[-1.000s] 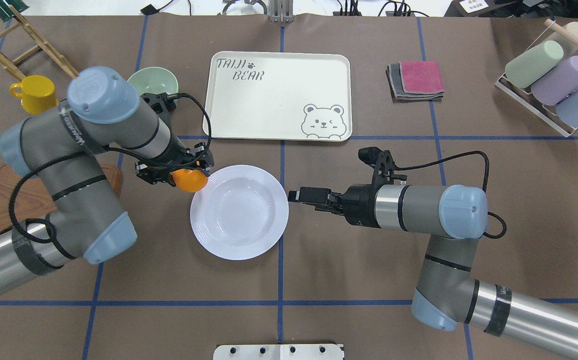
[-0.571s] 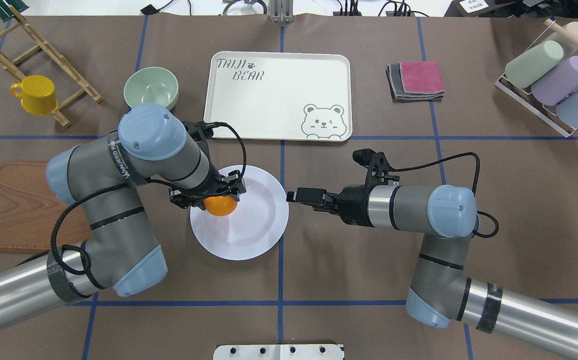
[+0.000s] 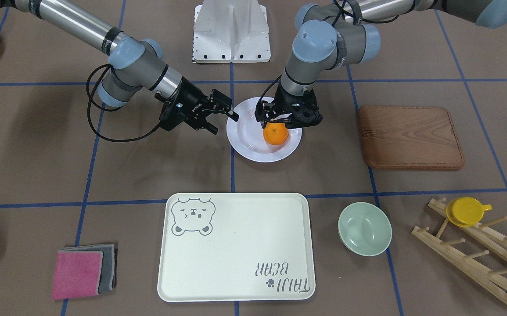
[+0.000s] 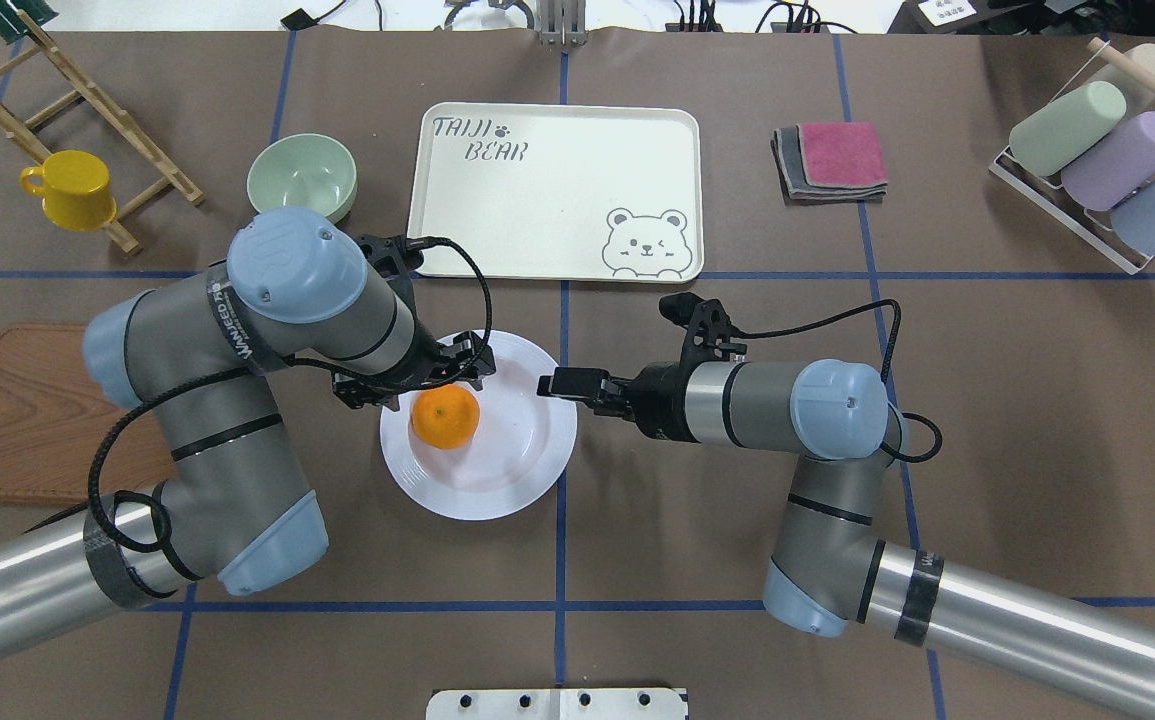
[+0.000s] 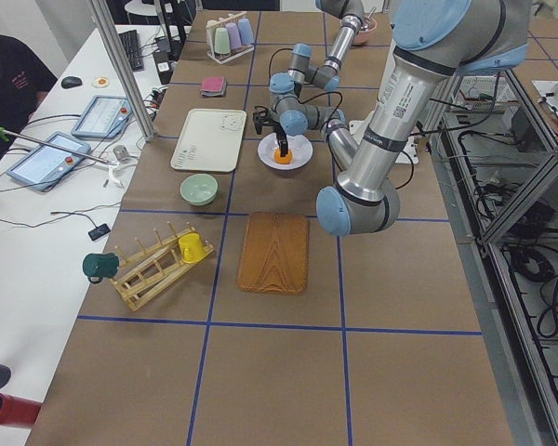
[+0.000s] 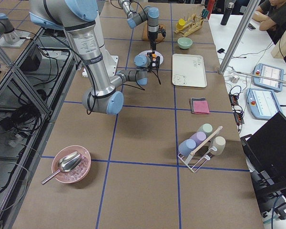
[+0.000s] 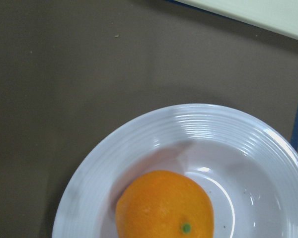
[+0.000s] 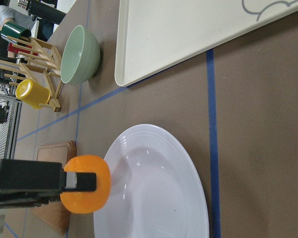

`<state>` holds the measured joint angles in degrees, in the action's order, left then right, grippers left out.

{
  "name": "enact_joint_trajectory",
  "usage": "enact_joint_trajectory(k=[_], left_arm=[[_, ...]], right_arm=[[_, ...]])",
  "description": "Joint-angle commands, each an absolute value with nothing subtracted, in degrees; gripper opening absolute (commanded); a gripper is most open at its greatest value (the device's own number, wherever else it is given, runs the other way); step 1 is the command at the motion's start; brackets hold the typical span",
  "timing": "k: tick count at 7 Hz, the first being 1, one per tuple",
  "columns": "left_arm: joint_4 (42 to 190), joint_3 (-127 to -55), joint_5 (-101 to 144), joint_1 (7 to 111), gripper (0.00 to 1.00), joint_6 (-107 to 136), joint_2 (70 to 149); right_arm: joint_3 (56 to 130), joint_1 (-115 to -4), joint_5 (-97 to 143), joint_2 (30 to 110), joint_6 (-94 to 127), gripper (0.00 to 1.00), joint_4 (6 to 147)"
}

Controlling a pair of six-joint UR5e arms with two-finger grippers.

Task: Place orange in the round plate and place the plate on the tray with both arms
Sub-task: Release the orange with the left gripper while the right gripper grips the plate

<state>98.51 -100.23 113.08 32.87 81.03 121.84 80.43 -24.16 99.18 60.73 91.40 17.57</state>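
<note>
The orange (image 4: 445, 418) lies in the left half of the round plate (image 4: 517, 450), stem dot up in the left wrist view (image 7: 164, 206). My left gripper (image 4: 417, 378) hangs open just above and beside it, its fingers spread wide (image 3: 287, 120) and off the fruit. At the plate's right rim my right gripper (image 4: 555, 383) is open, one finger (image 8: 25, 183) of the left gripper showing in the right wrist view with the plate (image 8: 154, 188) ahead of it. The cream tray (image 4: 557, 150) lies beyond the plate with nothing on it.
A pale green bowl (image 4: 301, 177) sits left of the tray, with a yellow cup (image 4: 72, 188) on a wooden rack to the left of it. A wooden board (image 4: 27, 420) lies under the left arm. Folded cloths (image 4: 832, 160) and a cup rack (image 4: 1097, 160) are at the right.
The left arm carried the orange from the plate's left edge over the plate and let it go; it now rests there. The right gripper slid left to the plate's rim.
</note>
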Motion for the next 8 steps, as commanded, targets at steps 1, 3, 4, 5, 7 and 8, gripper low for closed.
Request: enact_joint_trajectory(k=[1,3,4,5,7,8], left_arm=[[98.17,-105.26,117.65,38.29,0.99,76.14,117.11],[98.17,-106.08,122.94,44.19,0.98,70.34,114.27],[98.17,-106.78,124.09,45.77,0.98,68.92,113.04],[98.09,-106.96,126.36,48.23,0.98,65.77,111.81],[98.09,-107.14,131.20,56.12,0.98,53.86,106.64],[98.09,-106.96,132.87,59.29,0.98,48.92,104.87]], right_arm=[[77.54,-21.99,97.40,57.85,91.32,0.98,17.49],[77.17,-20.74,95.71,57.40,91.32,0.85,17.40],[77.52,-20.66,95.71,57.04,91.67,0.42,17.23],[78.04,-21.00,95.71,57.04,92.19,0.08,16.01],[78.92,-22.06,95.63,56.43,96.31,0.00,13.19],[79.01,-22.06,95.63,55.56,97.46,0.00,13.10]])
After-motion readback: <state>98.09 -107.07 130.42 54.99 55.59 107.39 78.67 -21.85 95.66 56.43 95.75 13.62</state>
